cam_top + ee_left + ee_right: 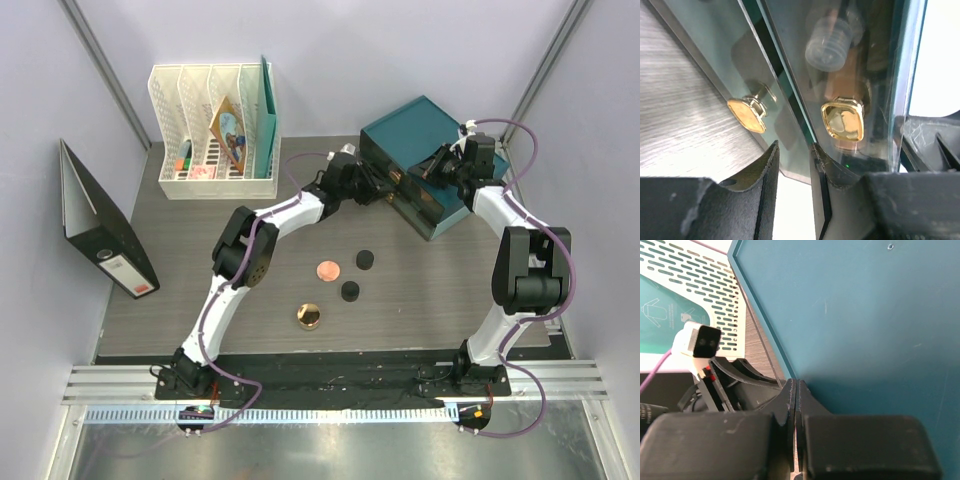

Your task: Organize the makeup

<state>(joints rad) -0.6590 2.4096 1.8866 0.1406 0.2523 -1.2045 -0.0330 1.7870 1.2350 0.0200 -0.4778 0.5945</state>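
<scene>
Four pieces still lie loose on the grey table (200, 300): coral round compact (327, 270), two black round pots (365, 260) (350, 291) and faceted gold jar (308, 316), all well apart from the teal drawer box (415, 130). A clear ribbed-cap bottle (827, 42) sits behind its glass drawer front (790, 100); the rest inside is too blurred to tell. Left gripper (793, 150) is part-spread with nothing in the gap. Right gripper (796, 385) is pressed together, empty, at the box edge. Both arms crowd the box. White file rack (215, 130) and black binder (100, 235) are off left, not in the way.
</scene>
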